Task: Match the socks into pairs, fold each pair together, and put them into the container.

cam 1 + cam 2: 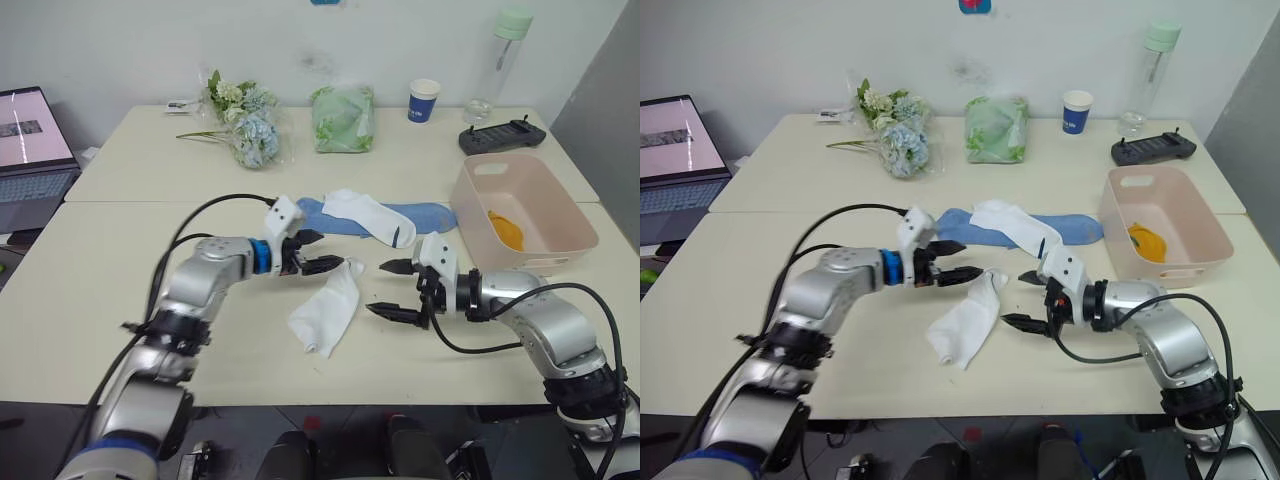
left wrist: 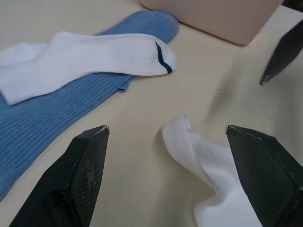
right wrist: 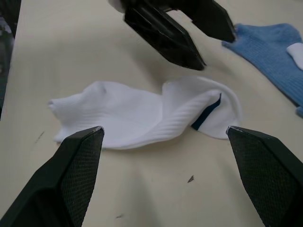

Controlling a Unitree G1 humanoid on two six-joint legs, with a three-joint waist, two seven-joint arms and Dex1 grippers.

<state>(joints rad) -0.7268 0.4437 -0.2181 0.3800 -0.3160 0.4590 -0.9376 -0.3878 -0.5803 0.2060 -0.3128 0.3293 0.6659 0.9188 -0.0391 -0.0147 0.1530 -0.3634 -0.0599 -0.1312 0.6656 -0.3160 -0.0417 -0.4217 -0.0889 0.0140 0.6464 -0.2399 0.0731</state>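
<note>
Left eye view: left hand (image 1: 318, 252) spread, empty, hovering at the toe end of a crumpled white sock (image 1: 327, 308) on the desk (image 1: 120, 250); right hand (image 1: 394, 290) spread too, facing it from the other side, likely to flatten or pick it. Second white sock (image 1: 368, 217) lies across a blue sock (image 1: 420, 215) just behind. Pink container (image 1: 524, 212) to the right holds something yellow (image 1: 506, 231), probably the mustard pair. No readable writing; paper cup (image 1: 423, 100) print illegible.

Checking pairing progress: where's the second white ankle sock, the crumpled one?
The crumpled white sock lies on the cream table between the open left tool and open right tool, nearer than the flat white sock on blue socks.
</note>
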